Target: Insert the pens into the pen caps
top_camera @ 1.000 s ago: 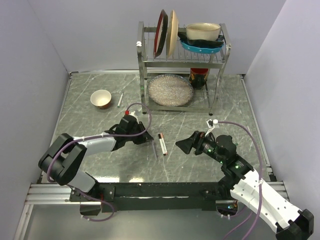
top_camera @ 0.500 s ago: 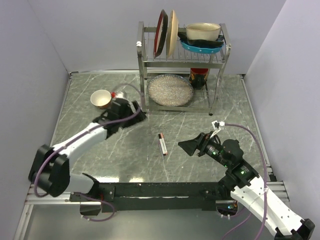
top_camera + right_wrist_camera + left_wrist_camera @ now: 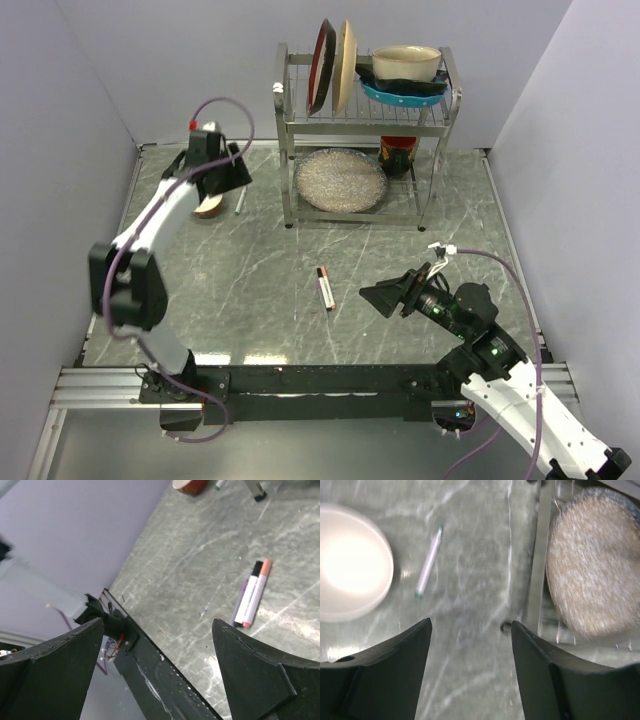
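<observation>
One slim white pen [image 3: 428, 562] with a green end lies beside a white bowl [image 3: 350, 575]; it also shows in the top view [image 3: 240, 200]. My left gripper [image 3: 470, 622] is open and empty, hovering above it, just nearer than the pen [image 3: 228, 176]. Two more white pens [image 3: 324, 288], one with a dark end and one with a reddish end, lie mid-table with a slim purple pen. In the right wrist view they show as three pens side by side. My right gripper [image 3: 375, 293] is open and empty, to those pens' right [image 3: 157, 622]. No separate loose caps can be made out.
A metal dish rack [image 3: 365, 130] stands at the back with plates and bowls on top. A speckled plate [image 3: 340, 180] and a dark cup sit on its lower shelf. The rack's leg [image 3: 537, 570] is right of the left gripper. Purple walls enclose the table.
My left arm has swung from beside the middle pens to the far left corner over the bowl and the other pen. My right gripper has risen slightly. The purple pen has moved right, up against the two middle white pens.
</observation>
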Robot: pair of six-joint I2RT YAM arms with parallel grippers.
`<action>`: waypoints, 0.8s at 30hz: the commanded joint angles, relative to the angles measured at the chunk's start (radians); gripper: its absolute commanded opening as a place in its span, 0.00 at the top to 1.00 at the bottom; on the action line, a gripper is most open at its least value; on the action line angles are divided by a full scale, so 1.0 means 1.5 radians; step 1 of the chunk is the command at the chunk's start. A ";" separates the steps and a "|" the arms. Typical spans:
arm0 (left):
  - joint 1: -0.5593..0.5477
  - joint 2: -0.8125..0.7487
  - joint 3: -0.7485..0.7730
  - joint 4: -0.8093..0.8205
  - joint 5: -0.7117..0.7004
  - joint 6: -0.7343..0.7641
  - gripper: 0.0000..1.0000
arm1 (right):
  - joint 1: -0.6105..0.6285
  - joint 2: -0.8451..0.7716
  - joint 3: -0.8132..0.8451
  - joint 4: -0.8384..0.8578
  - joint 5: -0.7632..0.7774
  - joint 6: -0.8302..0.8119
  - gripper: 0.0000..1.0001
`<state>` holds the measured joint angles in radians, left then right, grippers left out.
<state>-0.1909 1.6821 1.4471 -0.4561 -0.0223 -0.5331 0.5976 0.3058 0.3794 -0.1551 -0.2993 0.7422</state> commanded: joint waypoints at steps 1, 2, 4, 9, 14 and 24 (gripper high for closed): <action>0.010 0.110 0.160 -0.112 -0.005 0.110 0.33 | -0.001 -0.017 0.056 -0.026 -0.004 -0.014 0.04; 0.014 0.141 0.176 -0.116 -0.004 0.113 0.33 | -0.002 -0.018 0.062 -0.034 -0.002 -0.016 0.04; 0.015 0.166 0.214 -0.112 0.010 0.134 0.35 | -0.001 -0.019 0.076 -0.052 0.004 -0.022 0.04; 0.029 0.239 0.276 -0.113 0.028 0.149 0.39 | -0.002 -0.026 0.084 -0.062 0.025 -0.026 0.04; 0.044 0.274 0.247 -0.083 0.070 0.157 0.44 | -0.002 -0.021 0.078 -0.064 0.037 -0.023 0.04; 0.044 0.354 0.287 -0.066 0.084 0.162 0.50 | -0.001 0.003 0.097 -0.064 0.035 -0.034 0.04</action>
<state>-0.1211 2.1918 1.8328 -0.5900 0.0757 -0.3080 0.5976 0.2916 0.4648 -0.2634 -0.2581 0.7147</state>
